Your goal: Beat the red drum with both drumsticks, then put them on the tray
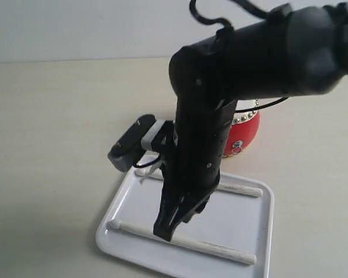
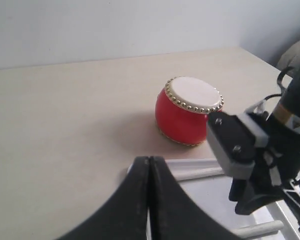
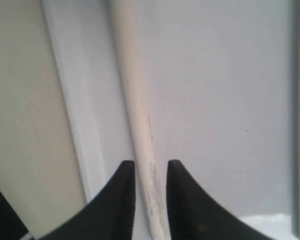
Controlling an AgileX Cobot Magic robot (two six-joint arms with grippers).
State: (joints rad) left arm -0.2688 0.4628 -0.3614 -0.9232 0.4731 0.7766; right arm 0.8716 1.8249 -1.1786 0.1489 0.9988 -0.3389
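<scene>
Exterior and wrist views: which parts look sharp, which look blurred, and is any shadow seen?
Exterior view: the right arm close to the lens is soft, while the tray is sharper. Left wrist view: the red drum is sharp, with a faint shadow beside it; the left fingers are blurred. Right wrist view: the drumstick looks soft; the right fingers are dark silhouettes.

- The bench [image 1: 52, 127] is a broad, flat top in pale beige, with a matte surface.
- Behind it stands a plain, smooth wall [image 1: 75, 26], whitish with a cool grey-blue cast.
- Wall and bench meet in one straight line along the bench's far edge.
- In the left wrist view the bench's far corner shows, with its side edge running off on a slant.
- The light is soft and even, and shadows on the bench are weak and blurred.
</scene>
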